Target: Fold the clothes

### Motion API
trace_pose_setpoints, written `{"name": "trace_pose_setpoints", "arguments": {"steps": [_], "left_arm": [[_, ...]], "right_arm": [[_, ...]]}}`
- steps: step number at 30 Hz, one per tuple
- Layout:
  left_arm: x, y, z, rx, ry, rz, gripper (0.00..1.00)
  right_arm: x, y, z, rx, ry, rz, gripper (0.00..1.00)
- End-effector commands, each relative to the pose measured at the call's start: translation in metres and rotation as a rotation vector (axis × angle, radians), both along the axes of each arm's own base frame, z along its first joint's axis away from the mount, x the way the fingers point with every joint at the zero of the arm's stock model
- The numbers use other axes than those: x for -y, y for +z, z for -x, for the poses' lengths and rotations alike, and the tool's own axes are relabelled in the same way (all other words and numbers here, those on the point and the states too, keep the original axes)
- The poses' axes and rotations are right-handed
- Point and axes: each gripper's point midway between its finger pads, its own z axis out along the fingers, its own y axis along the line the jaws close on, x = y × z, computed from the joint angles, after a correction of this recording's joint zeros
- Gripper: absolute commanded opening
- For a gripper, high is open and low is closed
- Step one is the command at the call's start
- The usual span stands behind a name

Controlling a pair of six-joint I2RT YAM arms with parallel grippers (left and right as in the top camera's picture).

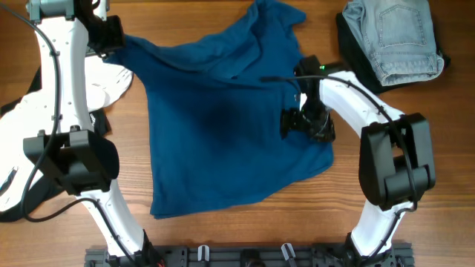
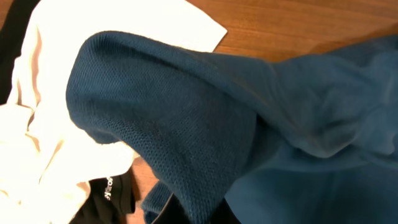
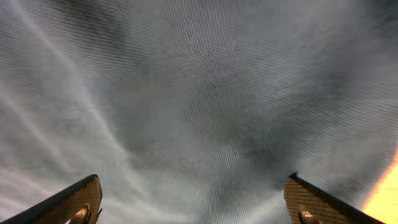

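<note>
A blue shirt [image 1: 223, 126] lies spread over the middle of the table. My left gripper [image 1: 111, 35] is shut on the blue shirt's far left corner; the bunched blue knit [image 2: 186, 124] covers much of the left wrist view, with the dark fingertips showing at its bottom edge. My right gripper [image 1: 300, 122] hovers over the shirt's right side, wide open, with both fingertips at the edges of the right wrist view [image 3: 193, 199] and only the blue cloth [image 3: 199, 93] between them.
Folded light blue jeans [image 1: 393, 33] on a dark garment sit at the far right. White and black clothes [image 1: 30, 111] are piled at the left edge, also in the left wrist view [image 2: 37, 124]. Bare wood table [image 1: 252, 230] shows in front.
</note>
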Motion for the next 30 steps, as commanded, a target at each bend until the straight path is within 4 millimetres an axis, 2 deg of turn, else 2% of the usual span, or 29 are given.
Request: {"name": "trace_pose_setpoints", "arguments": {"steps": [1, 5, 8, 9, 12, 14, 16, 19, 21, 23, 24, 26, 27, 28, 29, 30], "left_arm": [[-0.005, 0.012, 0.003, 0.024, 0.028, -0.017, 0.04], [-0.014, 0.012, 0.004, 0.019, 0.046, -0.055, 0.04], [-0.016, 0.011, 0.007, 0.008, 0.051, -0.053, 0.04], [-0.015, 0.011, 0.008, 0.001, 0.051, -0.052, 0.04], [-0.015, 0.009, 0.012, -0.014, 0.054, -0.05, 0.04], [-0.015, 0.009, 0.014, -0.022, 0.073, -0.041, 0.04], [-0.012, 0.005, 0.023, -0.059, 0.075, -0.028, 0.04], [-0.005, 0.002, 0.032, -0.098, 0.068, 0.007, 0.04], [0.008, 0.0, 0.041, -0.136, 0.047, 0.081, 0.04], [0.013, -0.004, 0.05, -0.18, 0.086, 0.115, 0.04], [0.015, -0.006, 0.054, -0.2, 0.087, 0.117, 0.04], [0.016, -0.009, 0.057, -0.22, 0.087, 0.118, 0.04], [0.015, -0.01, 0.058, -0.226, 0.087, 0.118, 0.04], [0.015, -0.011, 0.058, -0.226, 0.088, 0.117, 0.04], [0.013, -0.01, 0.056, -0.219, 0.091, 0.105, 0.04], [0.009, -0.01, 0.054, -0.209, 0.097, 0.088, 0.04]], "right_arm": [[-0.006, -0.005, 0.001, -0.001, -0.013, -0.028, 0.94], [-0.002, -0.009, -0.008, 0.039, -0.024, -0.008, 0.95], [0.009, -0.016, -0.01, 0.045, -0.061, -0.011, 0.94], [0.017, -0.023, -0.005, 0.033, -0.091, -0.006, 0.87], [0.044, -0.038, -0.002, 0.03, -0.17, -0.004, 0.77], [0.061, -0.039, -0.011, 0.06, -0.185, -0.02, 0.74], [0.086, -0.039, -0.028, 0.115, -0.227, -0.036, 0.66], [0.119, -0.034, -0.052, 0.196, -0.259, -0.039, 0.64], [0.152, -0.016, -0.089, 0.33, -0.271, -0.024, 0.63], [0.174, 0.01, -0.123, 0.451, -0.273, -0.007, 0.61], [0.181, 0.021, -0.135, 0.493, -0.265, 0.0, 0.57], [0.195, 0.044, -0.152, 0.549, -0.245, 0.061, 0.57], [0.195, 0.059, -0.159, 0.566, -0.229, 0.058, 0.61], [0.192, 0.07, -0.16, 0.562, -0.226, 0.04, 0.7], [0.178, 0.089, -0.159, 0.547, -0.212, -0.026, 0.83], [0.163, 0.106, -0.157, 0.539, -0.187, -0.084, 0.88]]}}
